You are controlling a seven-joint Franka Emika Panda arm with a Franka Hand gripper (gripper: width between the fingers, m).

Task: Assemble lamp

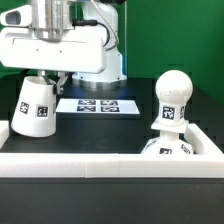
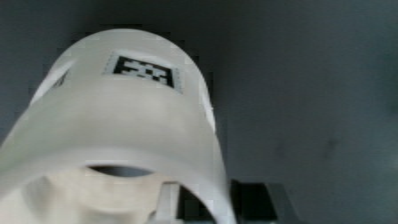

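I have the shade (image 1: 36, 106) at the exterior view's left, tilted, with its wider end low and close to the black worktop (image 1: 120, 130). The hand (image 1: 50, 75) is directly above it, at its narrow top, and the fingers show below the big white body of the arm. In the wrist view the shade (image 2: 134, 130) fills much of the left side of the picture and one dark finger (image 2: 254, 200) is just beside its wall. From this I judge that the hand is closed on the shade, although the grip itself is not fully shown.

The bulb (image 1: 172, 97) already stands upright on the base (image 1: 168, 148), near the white border rail (image 1: 110, 163), at the exterior view's right, well apart from the shade. The marker board (image 1: 98, 104) lies flat between the two.

To do this step well, I think the shade must first be lifted clear of the worktop and brought upright, because it is now leaning. Then I would carry it high enough to pass over the bulb and centre its opening above the ball before I lower it. I cannot tell if the shade touches the worktop now. The risk, in my opinion, is a sideways knock on the bulb, so the descent should be slow and straight.
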